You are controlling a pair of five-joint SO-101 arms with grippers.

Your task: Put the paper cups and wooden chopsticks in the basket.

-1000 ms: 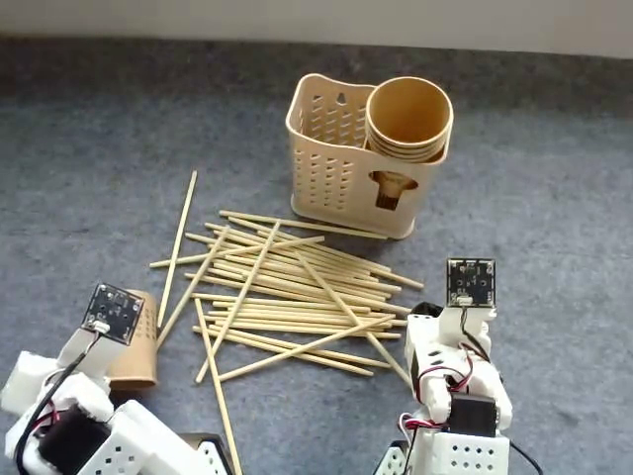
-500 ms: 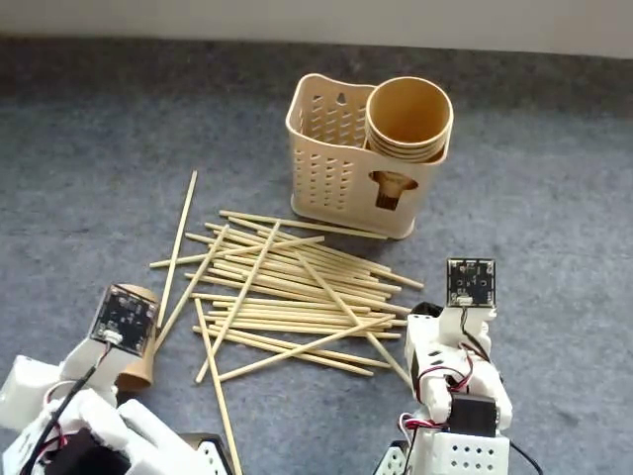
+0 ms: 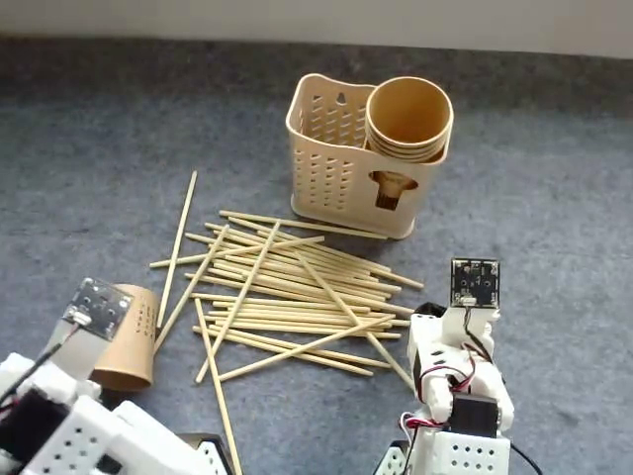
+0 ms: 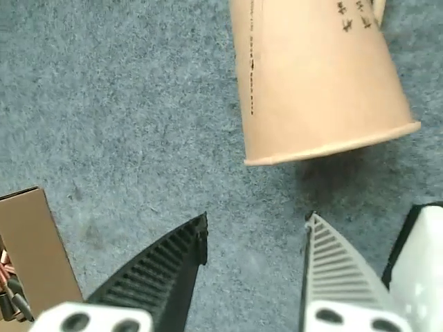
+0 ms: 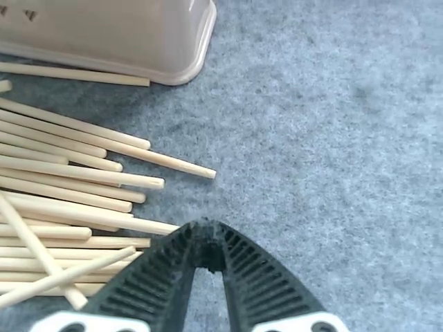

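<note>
A loose paper cup point(image 3: 130, 337) lies on its side on the grey carpet, left of the chopsticks; up close its rim faces my left gripper point(image 4: 256, 227). That gripper is open and empty, its tips a short gap from the cup point(image 4: 315, 76). Many wooden chopsticks point(image 3: 287, 297) lie scattered in a pile mid-table. The beige perforated basket point(image 3: 336, 158) stands behind them with a stack of paper cups point(image 3: 408, 119) inside. My right gripper point(image 5: 205, 234) is shut and empty, hovering over carpet beside the chopstick ends point(image 5: 76, 200), with the basket's base point(image 5: 118, 34) beyond.
Bare carpet stretches to the right of the basket and the pile. One chopstick point(image 3: 178, 242) lies apart at the left, another point(image 3: 218, 381) runs toward the near edge. A brown flat part point(image 4: 28, 256) sits close by the left gripper.
The left arm rose a little and shifted slightly to the left. The cup stays in about the same place. The right arm has barely moved.
</note>
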